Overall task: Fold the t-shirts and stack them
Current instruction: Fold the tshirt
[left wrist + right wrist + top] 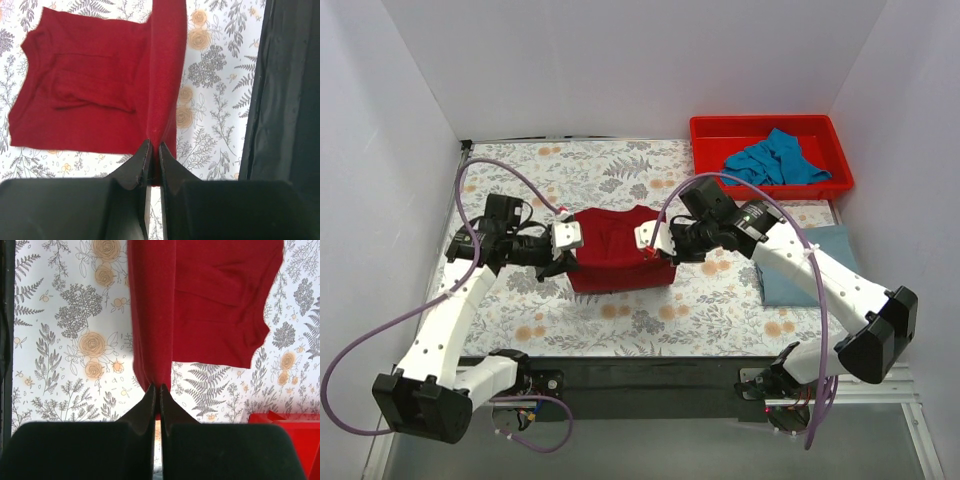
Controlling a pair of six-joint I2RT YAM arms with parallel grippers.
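One red t-shirt, edge probably hidden within left gripper, right gripper

White walls enclose a floral-covered table.

red t-shirt part-folded, grey-blue folded; teal crumpled

Bright, diffuse overhead light; faint soft shadows on the table; wrist views sharp, near foreground slightly soft.
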